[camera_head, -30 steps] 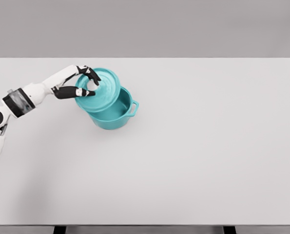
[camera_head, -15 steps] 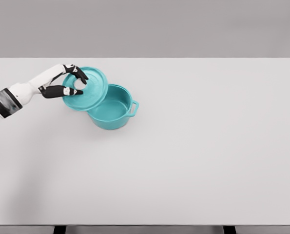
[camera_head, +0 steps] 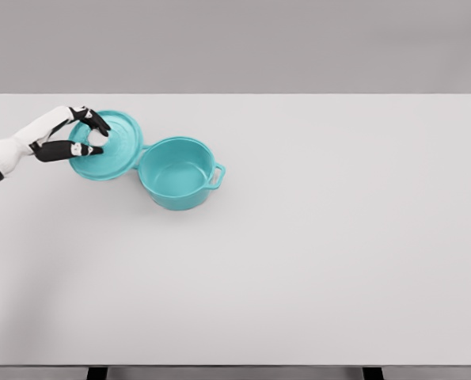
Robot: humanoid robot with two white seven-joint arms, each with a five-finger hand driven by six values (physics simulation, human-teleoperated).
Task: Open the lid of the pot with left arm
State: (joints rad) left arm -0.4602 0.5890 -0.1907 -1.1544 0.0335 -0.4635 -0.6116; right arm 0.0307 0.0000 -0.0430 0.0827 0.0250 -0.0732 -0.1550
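Note:
A teal pot [camera_head: 176, 172] stands uncovered on the white table [camera_head: 314, 237], left of centre, with a side handle pointing right. Its round teal lid [camera_head: 112, 146] is held tilted just to the pot's left, its right edge close to the pot's rim. My left hand [camera_head: 93, 134] comes in from the left edge and is shut on the lid's knob, black fingers pinching it from above and below. The pot's inside looks bare. My right arm does not show.
Only the white table shows around the pot, its far edge against a grey wall and its front edge near the bottom of the picture.
My left hand has carried the lid leftward off the pot, from half covering it to beside its left rim. The pot has stayed in place and its inside is now fully exposed.

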